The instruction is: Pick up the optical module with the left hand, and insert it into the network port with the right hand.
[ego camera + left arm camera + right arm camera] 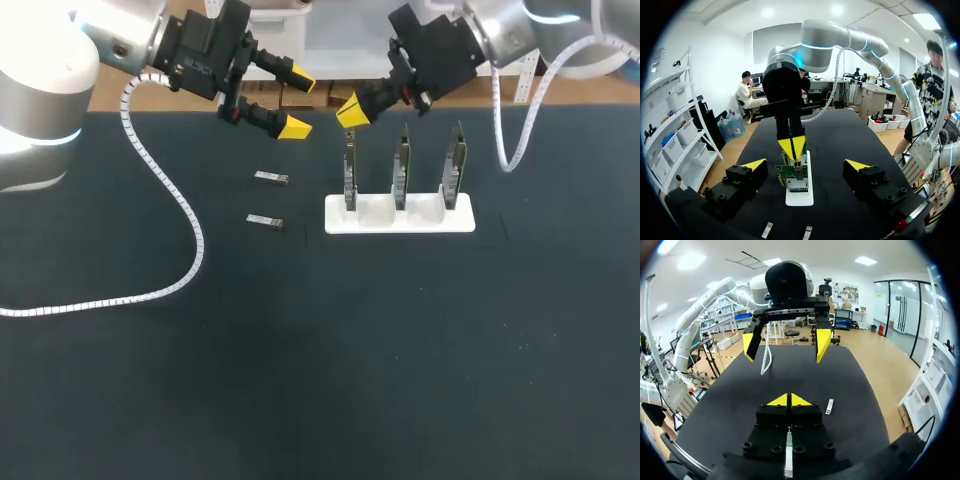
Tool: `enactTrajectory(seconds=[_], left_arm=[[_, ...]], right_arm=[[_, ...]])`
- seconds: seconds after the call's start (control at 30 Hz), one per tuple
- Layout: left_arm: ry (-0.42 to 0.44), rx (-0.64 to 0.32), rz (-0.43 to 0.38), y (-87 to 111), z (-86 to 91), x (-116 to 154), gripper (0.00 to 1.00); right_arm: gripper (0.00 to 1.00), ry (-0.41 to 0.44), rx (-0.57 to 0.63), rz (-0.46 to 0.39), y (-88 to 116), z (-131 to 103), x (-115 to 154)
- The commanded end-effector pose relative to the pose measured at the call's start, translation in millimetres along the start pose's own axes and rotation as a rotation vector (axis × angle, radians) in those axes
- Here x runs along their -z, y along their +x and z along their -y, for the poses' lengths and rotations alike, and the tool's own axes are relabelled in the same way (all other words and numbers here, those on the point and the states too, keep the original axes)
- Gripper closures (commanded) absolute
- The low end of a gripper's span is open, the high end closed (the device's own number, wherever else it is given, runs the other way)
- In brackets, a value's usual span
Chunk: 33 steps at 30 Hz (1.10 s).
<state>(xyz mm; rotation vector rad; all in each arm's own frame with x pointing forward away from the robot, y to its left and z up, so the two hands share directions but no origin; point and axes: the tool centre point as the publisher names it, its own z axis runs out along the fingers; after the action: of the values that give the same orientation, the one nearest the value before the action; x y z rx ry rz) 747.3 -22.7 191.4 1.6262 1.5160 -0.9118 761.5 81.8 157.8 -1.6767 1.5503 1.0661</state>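
Left pincer wide open, empty. Nearer optical module flat on surface below it, long axis toward card rack. Second module near first. Right pincer tips together, nothing seen held, farther from modules, above rack's end card.

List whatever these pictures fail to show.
Head view: the three boards stand edge-on, so their faces are unseen.
Left wrist view: the front board largely hides those behind it.
Right wrist view: only one optical module shows; the right gripper blocks the table beneath.
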Motion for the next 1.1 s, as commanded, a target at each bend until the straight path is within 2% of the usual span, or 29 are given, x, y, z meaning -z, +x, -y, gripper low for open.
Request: enactTrajectory(seconds=[0.03, 0.83, 1.1], left_arm=[[0.005, 0.002, -0.005, -0.6, -1.8, 0.0, 0.0], [0.005, 0.002, -0.005, -0.6, -1.8, 0.0, 0.0], [0.005, 0.002, -0.005, -0.6, -1.8, 0.0, 0.0]], right_arm=[[1.0, 0.008, -0.009, 0.012, 6.4, -5.7, -1.6], [1.0, 0.007, -0.026, 0.074, 29.7, -3.3, -15.8], [1.0, 0.013, 0.047, 0.049, 8.7, -1.7, -6.4]])
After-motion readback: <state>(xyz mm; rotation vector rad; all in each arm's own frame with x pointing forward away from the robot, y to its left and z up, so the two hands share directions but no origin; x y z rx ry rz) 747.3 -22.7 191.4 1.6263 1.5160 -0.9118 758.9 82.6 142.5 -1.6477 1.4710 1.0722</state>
